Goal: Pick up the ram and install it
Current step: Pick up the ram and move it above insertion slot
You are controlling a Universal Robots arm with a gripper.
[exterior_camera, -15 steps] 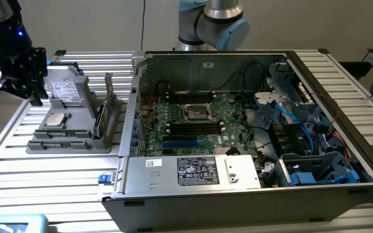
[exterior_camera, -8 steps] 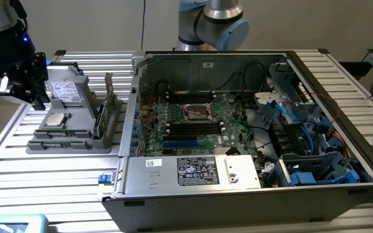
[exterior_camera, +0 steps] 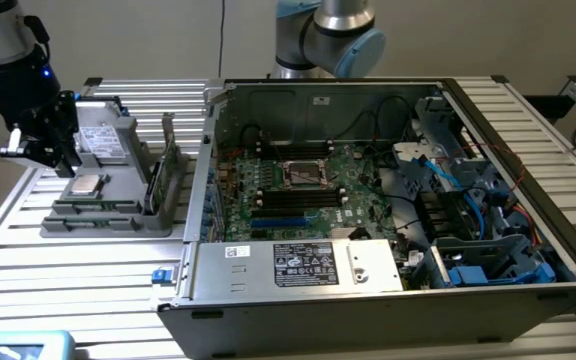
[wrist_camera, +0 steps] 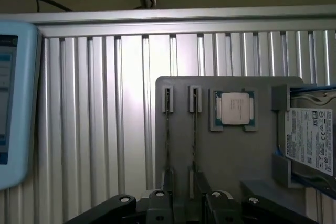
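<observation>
The ram shows as two thin sticks [wrist_camera: 195,129] standing on edge in narrow slots of a grey parts tray [wrist_camera: 247,156]. In the exterior view these sticks [exterior_camera: 84,204] sit at the near end of the tray [exterior_camera: 108,225], at the exterior view's left. My gripper [exterior_camera: 43,154] hangs above the tray's left side. In the wrist view my gripper [wrist_camera: 185,181] stands open above the slots, with a gap between its dark fingers [wrist_camera: 202,187] and nothing held. The open computer case [exterior_camera: 388,300] holds the motherboard [exterior_camera: 298,187] with its black slots.
On the tray lie a processor chip [wrist_camera: 234,109] and a grey drive with a white label [wrist_camera: 311,140]. A taller green card [exterior_camera: 173,169] stands at the tray's right side. A light blue device [wrist_camera: 13,103] lies on the slatted table [wrist_camera: 105,129]. Cables fill the case's right side.
</observation>
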